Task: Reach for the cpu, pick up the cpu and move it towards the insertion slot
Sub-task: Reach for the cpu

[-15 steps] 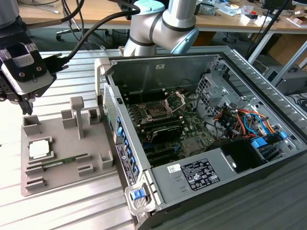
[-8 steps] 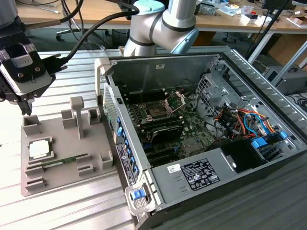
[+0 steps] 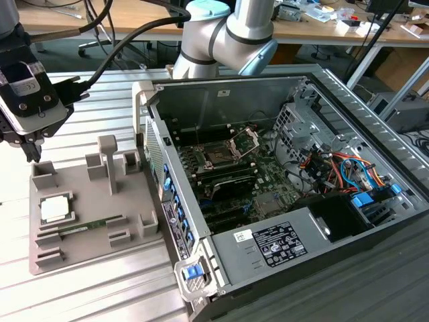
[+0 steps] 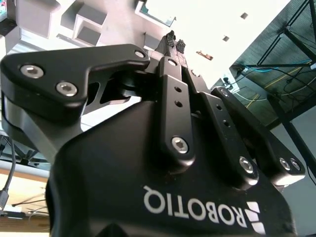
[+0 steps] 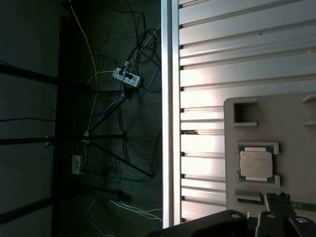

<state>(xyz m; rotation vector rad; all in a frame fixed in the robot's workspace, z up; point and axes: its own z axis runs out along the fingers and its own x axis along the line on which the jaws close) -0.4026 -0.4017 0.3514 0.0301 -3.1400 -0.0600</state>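
The cpu (image 3: 55, 209) is a small silvery-white square chip lying flat in a recess of the grey plastic tray (image 3: 94, 194), at the exterior view's left. My gripper (image 3: 30, 153) hangs above and behind the tray's far left corner, apart from the chip, with its fingers shut and nothing between them. In the first wrist view the cpu (image 5: 256, 164) lies close to the fingertips (image 5: 276, 199). The second wrist view shows the black fingers (image 4: 176, 42) pressed together. The insertion slot (image 3: 220, 158) is a dark square socket inside the open computer case, its metal bracket (image 3: 245, 140) hinged up.
A long green memory stick (image 3: 90, 227) lies on the tray beside the cpu. Upright grey posts (image 3: 108, 161) stand on the tray. The case wall (image 3: 167, 194) stands between tray and motherboard. Ribbed metal table (image 3: 100, 288) underneath; cables and drive bays (image 3: 335, 168) fill the case's right.
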